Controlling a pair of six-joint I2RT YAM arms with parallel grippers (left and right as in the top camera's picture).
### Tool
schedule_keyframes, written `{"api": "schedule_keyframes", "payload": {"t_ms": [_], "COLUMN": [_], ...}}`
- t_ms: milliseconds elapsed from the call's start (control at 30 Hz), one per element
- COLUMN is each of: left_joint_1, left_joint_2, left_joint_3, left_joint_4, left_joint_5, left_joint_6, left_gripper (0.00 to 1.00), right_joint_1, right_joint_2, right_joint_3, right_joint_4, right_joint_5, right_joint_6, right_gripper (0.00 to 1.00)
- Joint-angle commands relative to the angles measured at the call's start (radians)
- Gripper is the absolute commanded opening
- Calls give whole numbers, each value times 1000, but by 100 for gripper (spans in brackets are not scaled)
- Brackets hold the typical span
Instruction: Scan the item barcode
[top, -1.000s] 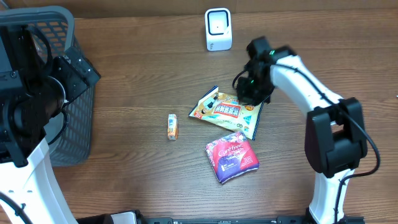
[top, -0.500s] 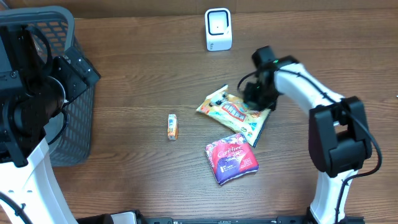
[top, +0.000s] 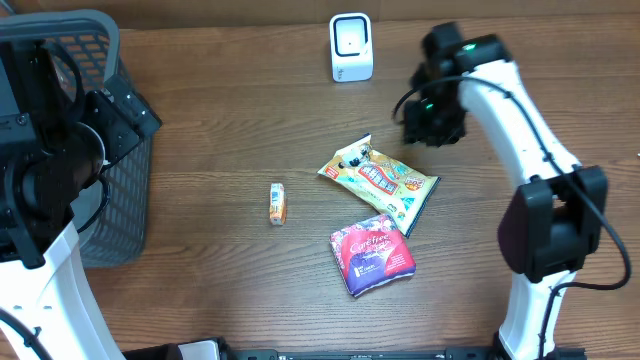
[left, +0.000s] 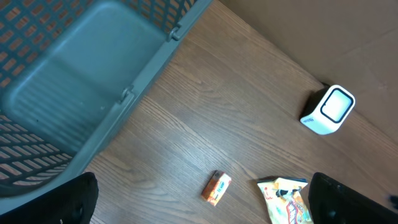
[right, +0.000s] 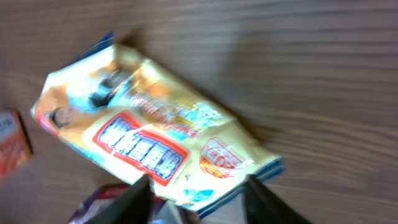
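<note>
Looking from overhead: find the bag (top: 380, 182) flat near the middle of the bench (top: 220, 120), printed face up. Note its long axis slanting from far-left to near-right, with one corner aimed at the far edge, roughly toward the scanner (top: 351, 47). Place the right claw (top: 432, 122) beyond the bag toward the far-right corner, apart from it. Place the left claw (top: 128, 118) over the basket (top: 110, 40) at the left edge. Expect trouble from the barcode: none shows on the upper face, so probably underneath. Regripping without a flip would show the scanner only print. Beware also of nudging the pouch (top: 372, 252), just beside the bag's near end.

Turning to the left wrist: fingers spread wide, nothing between. Bag only partly in view.

Turning to the right wrist: fingers (right: 138, 198) parted, holding nothing, with the bag on the wood below, slantwise. Too blurred to read any code. Judging by the thin film, could slip from a pinch or crumple.
</note>
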Motion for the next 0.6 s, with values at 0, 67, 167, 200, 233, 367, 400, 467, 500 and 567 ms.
{"api": "schedule_keyframes", "payload": {"t_ms": [0,67,167,200,233,367,400,467,500,567], "left_joint_1": [5,5,5,5,5,5,5,5,5,5], "left_joint_2": [4,4,4,4,4,4,4,4,4,4], "left_joint_3": [8,8,8,8,8,8,8,8,8,8], "left_joint_4": [2,2,2,2,2,2,2,2,2,2], "left_joint_5": [2,2,2,2,2,2,2,2,2,2], "left_joint_6": [16,16,16,16,16,16,16,16,16,16], "left_gripper": [100,100,100,100,100,100,100,100,100,100], "right_joint_1": [107,161,238,260,274,311,312,312,310,302], "right_joint_2": [-1,-1,-1,-1,-1,-1,-1,-1,-1,-1], "right_joint_3": [-61,-110,-179,-200,-215,-272,-283,-299,-313,-337], "right_joint_4": [38,90,172,198,215,272,280,290,300,320], "right_joint_5": [49,130,229,257,278,360,362,361,362,361], "right_joint_6": [-147,-147,-148,-148,-148,-148,-148,-147,-147,-147], "right_gripper": [61,62,66,66,66,66,66,66,65,62]}}
